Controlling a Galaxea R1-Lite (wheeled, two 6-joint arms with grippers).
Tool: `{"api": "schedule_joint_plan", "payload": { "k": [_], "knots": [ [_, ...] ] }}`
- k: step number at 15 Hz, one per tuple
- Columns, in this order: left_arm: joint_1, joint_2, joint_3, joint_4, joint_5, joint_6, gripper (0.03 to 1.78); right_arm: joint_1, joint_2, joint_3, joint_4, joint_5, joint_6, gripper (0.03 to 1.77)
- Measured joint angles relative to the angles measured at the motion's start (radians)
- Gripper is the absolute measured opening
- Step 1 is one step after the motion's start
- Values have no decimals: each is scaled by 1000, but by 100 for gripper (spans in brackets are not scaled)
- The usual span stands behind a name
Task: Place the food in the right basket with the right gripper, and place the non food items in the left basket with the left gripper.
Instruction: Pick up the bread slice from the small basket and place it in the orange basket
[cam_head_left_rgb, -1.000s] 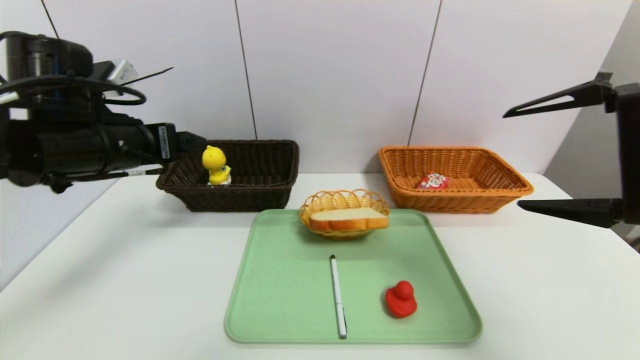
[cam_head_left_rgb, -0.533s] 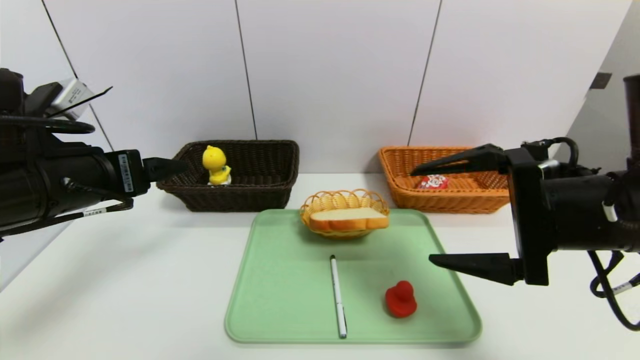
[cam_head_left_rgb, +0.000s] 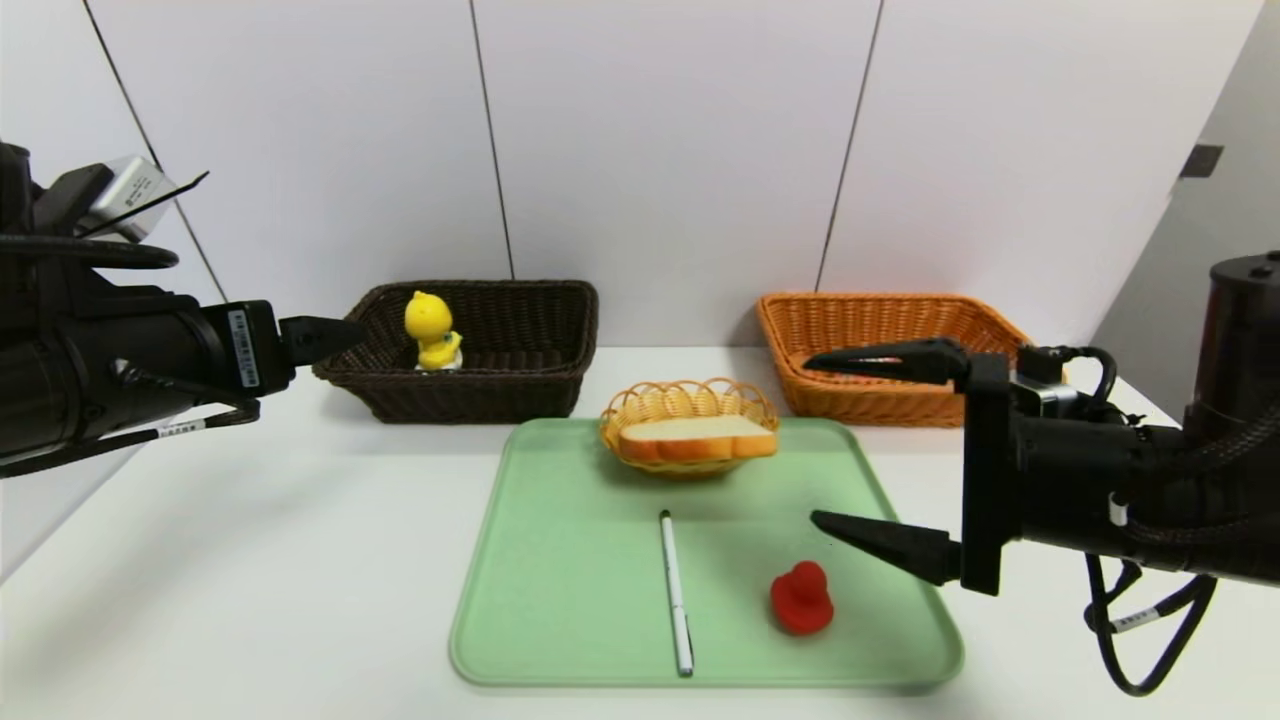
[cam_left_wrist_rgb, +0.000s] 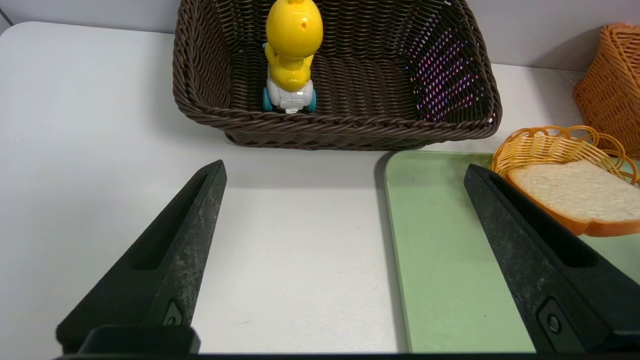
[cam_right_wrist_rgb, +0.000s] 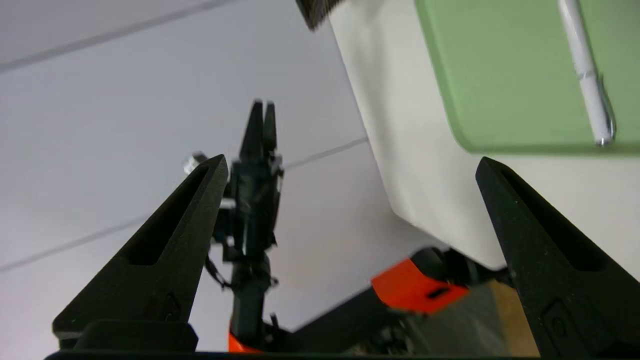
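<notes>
Black right gripper, jaws wide and empty, hovers over the tray; duck just below, bread ahead in its yellow basket. Advance low, pinch the crust (gently). Left gripper, wide, idles.

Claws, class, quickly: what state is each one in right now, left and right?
Left claw: open, empty, hovering in front of the brown basket.
Right claw: open, empty, above the tray.
</notes>
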Motion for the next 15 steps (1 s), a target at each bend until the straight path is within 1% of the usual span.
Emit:
{"api": "schedule_joint_plan", "payload": {
  "k": [2, 3, 4, 6, 7, 9, 11, 13, 15],
  "knots": [
    [0, 0, 0, 0, -15, 0, 169, 3, 36, 11, -30, -65, 19, 171],
    [0, 0, 0, 0, -16, -1, 169, 4, 51, 20, -71, -82, 36, 171],
    [0, 0, 1, 0, -16, -1, 169, 5, 66, 33, -116, -88, 51, 171],
    [0, 1, 8, 0, -16, -1, 169, 6, 101, 60, -193, -104, 60, 171],
    [0, 1, 13, 0, -16, -2, 169, 7, 116, 65, -221, -121, 64, 171],
    [0, 1, 24, 0, -17, -3, 169, 7, 153, 66, -267, -171, 89, 171],
    [0, 0, 30, 0, -19, -3, 169, 22, 190, 57, -278, -224, 117, 171],
    [0, 0, 34, 0, -19, -3, 169, 56, 227, 44, -279, -281, 127, 171],
    [0, 0, 42, 0, -19, -4, 169, 70, 266, 19, -278, -308, 159, 171]
  ]
}}
